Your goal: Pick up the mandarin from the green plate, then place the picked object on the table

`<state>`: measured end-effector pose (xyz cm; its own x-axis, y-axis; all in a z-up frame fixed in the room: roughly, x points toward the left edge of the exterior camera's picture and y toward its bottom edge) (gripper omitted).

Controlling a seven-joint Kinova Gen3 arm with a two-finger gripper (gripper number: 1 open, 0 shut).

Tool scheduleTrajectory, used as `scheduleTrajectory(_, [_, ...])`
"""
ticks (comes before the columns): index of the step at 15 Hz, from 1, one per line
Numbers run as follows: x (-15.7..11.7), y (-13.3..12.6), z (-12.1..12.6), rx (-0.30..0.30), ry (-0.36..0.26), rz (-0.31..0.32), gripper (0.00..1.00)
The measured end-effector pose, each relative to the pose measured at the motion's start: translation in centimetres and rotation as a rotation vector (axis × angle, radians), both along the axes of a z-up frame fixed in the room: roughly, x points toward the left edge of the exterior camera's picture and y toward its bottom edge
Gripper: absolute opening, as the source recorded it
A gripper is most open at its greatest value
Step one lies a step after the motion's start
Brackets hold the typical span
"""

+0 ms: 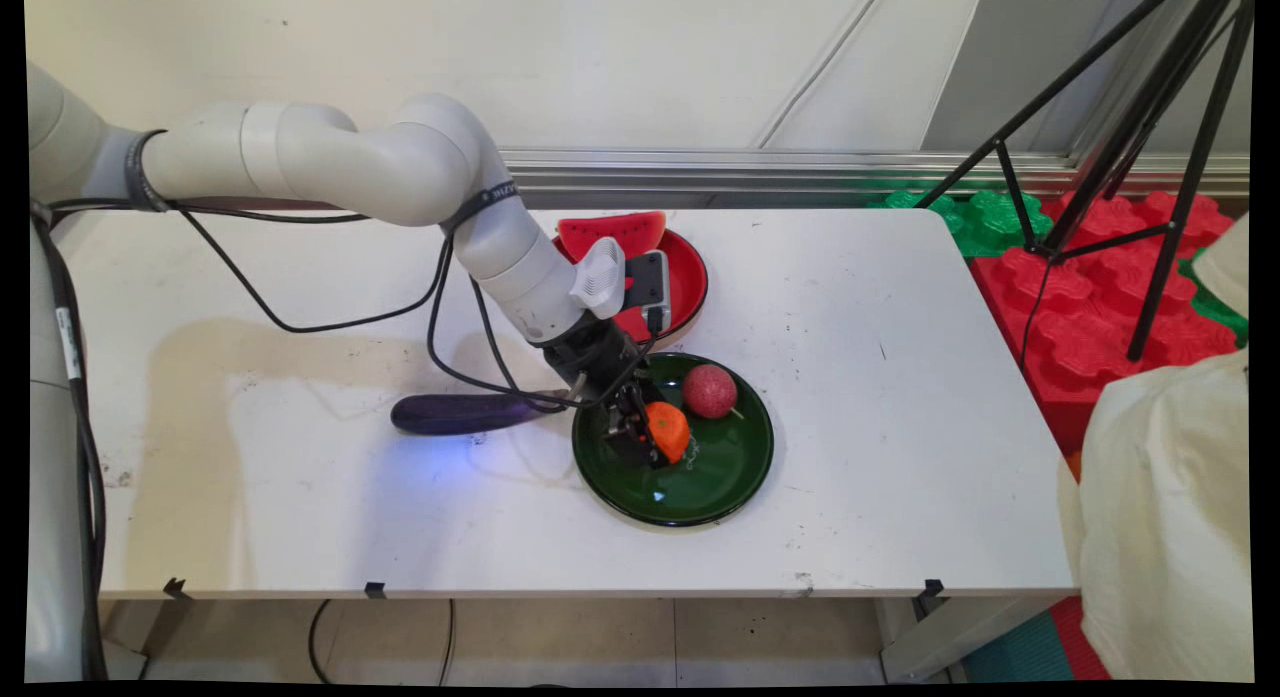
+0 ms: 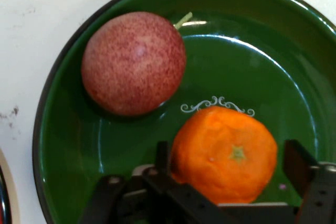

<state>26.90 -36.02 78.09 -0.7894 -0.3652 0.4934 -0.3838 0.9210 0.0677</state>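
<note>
**Straddling an orange on a green plate**

Hovering low over the green plate (image 1: pixel 735 477), gripper (image 1: pixel 650 439) with jaws apart either side of the orange (image 2: pixel 226 153), not clearly touching. Probably light, firm, slightly yielding; best held across its middle. Sharing the plate just beside it, a speckled red fruit (image 2: pixel 134 61).

In the main view the arm's wrist covers the near part of the shallow red bowl (image 1: pixel 690 277) and the lower edge of the red watermelon slice (image 1: pixel 612 232); cables cross the dark purple aubergine's (image 1: pixel 450 413) right end. In the hand view the glossy green plate (image 2: pixel 252 51) runs off the bottom edge, and the black linkage hides the round orange mandarin's (image 2: pixel 226 153) lower part.
</note>
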Motion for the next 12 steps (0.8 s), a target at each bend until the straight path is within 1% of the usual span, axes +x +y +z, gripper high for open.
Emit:
scheduleTrajectory(1, [-0.1, -0.12, -0.06, -0.001, 0.001, -0.001, 0.0])
scheduleTrajectory(8, [-0.19, -0.34, -0.02, -0.004, 0.008, -0.01, 0.0])
scheduleTrajectory(12, [0.45, -0.09, 0.59, -0.008, 0.02, 0.0, 0.0])
